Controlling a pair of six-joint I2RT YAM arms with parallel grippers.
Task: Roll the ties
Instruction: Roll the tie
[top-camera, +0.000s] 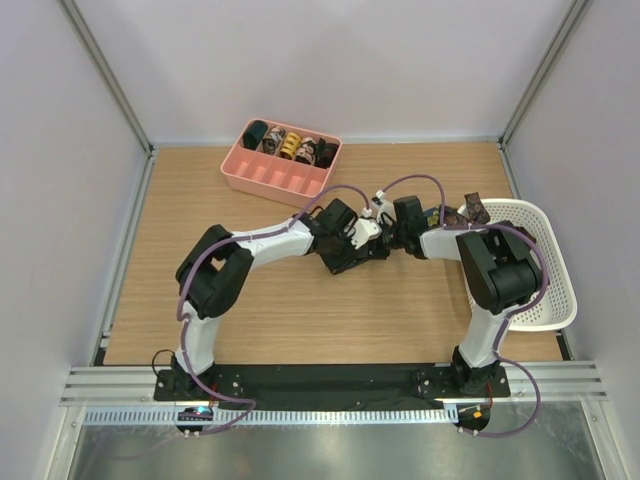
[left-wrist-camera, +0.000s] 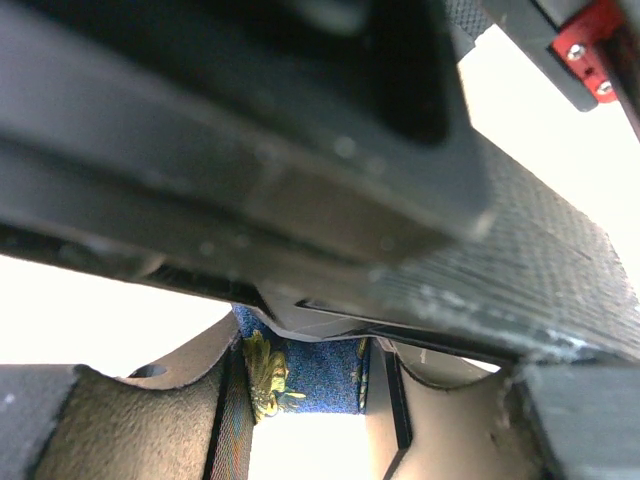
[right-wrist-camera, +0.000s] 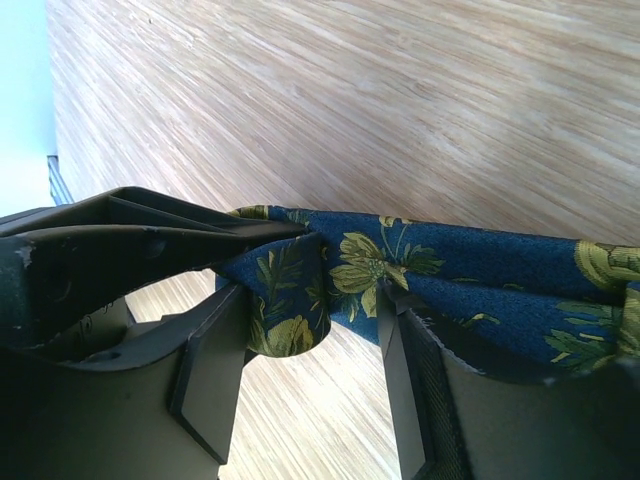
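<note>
A navy tie with yellow-green print (right-wrist-camera: 470, 265) hangs above the wooden table between both grippers, which meet at the table's middle. My left gripper (top-camera: 374, 241) is shut on it; in the left wrist view the tie (left-wrist-camera: 320, 375) fills the gap between its fingers (left-wrist-camera: 150, 430). My right gripper (right-wrist-camera: 312, 295) is open, with a small curled loop of the tie (right-wrist-camera: 290, 300) between its fingers and the rest draped over its right finger (right-wrist-camera: 480, 420). In the top view the right gripper (top-camera: 393, 238) faces the left one and the tie is hidden. Several rolled ties (top-camera: 290, 146) sit in the pink tray.
The pink compartment tray (top-camera: 270, 178) stands at the back centre. A white slotted basket (top-camera: 555, 290) stands at the right edge with a dark patterned tie (top-camera: 474, 210) at its far left corner. The right gripper's body fills the top of the left wrist view.
</note>
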